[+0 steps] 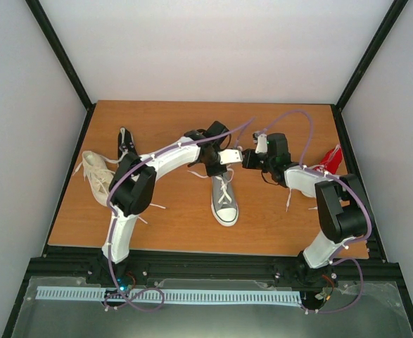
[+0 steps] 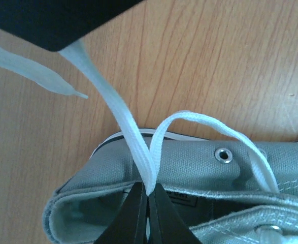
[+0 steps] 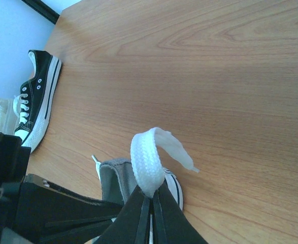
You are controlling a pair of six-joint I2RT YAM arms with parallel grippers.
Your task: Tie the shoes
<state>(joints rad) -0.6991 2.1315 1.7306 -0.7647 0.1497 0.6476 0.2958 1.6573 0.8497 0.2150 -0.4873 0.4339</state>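
Observation:
The grey sneaker [image 1: 224,199] with white toe cap lies mid-table, toe toward the near edge. It also shows in the left wrist view [image 2: 199,168] and the right wrist view [image 3: 116,178]. My left gripper [image 2: 149,195] is shut on a white lace [image 2: 133,137] just above the shoe's opening; a second lace [image 2: 204,122] loops from the same pinch toward the eyelets. My right gripper [image 3: 151,195] is shut on another white lace [image 3: 149,160], whose free end curls to the right. Both grippers [image 1: 227,156] [image 1: 249,158] meet over the shoe's heel.
A black sneaker [image 3: 37,96] lies at the far left, also in the top view [image 1: 125,144]. A cream sneaker [image 1: 97,172] lies beside it. A red shoe [image 1: 331,159] shows behind the right arm. Walls enclose the table [image 1: 276,225] on three sides.

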